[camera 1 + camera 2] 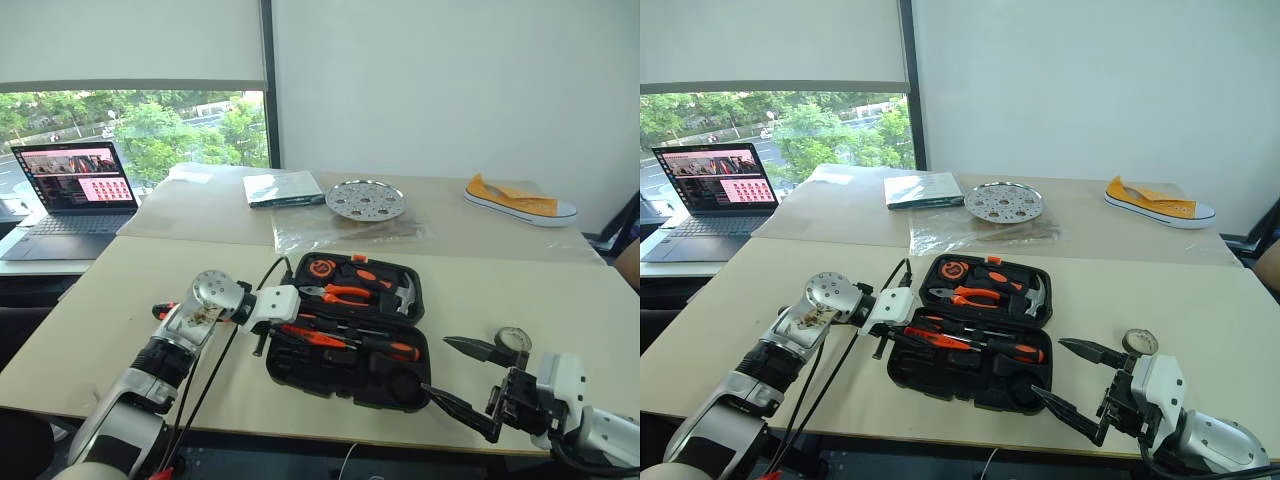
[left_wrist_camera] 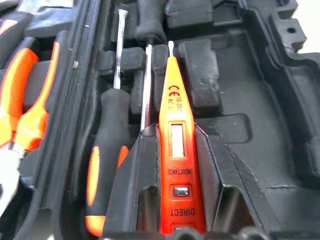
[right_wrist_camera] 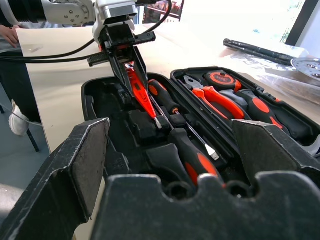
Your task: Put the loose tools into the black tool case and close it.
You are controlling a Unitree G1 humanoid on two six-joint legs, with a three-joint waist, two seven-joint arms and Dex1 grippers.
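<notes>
**Left pincer holding slim orange tool over open case**

Surface: pale beige counter (image 1: pixel 120 290) across the lower half of the frame, a second one butted behind it. White wall upper right, window with blind and green trees upper left. Open laptop (image 1: pixel 72 190) at left edge, flat packet (image 1: pixel 283 188) and perforated metal plate (image 1: pixel 366 200) at upper centre, yellow shoe (image 1: pixel 520 200) upper right.

Black tool case (image 1: pixel 350 330) lies open at lower centre. Far half holds the pliers (image 1: pixel 340 293), tape measure (image 1: pixel 322 268) and hammer (image 1: pixel 404 296). Near half has two screwdrivers (image 2: pixel 107 165) seated side by side in their recesses.

Left pincer (image 3: pixel 131 75) sits at the case's left edge, clenched on the slim small orange tool (image 2: pixel 176 150); its tip points into the near half, just beside the screwdriver shafts. Cannot tell whether the tip touches the moulding.

Right pincer (image 1: pixel 462 378) hangs at lower right, just off the case's right corner, fingers spread wide, grasping nothing.
</notes>
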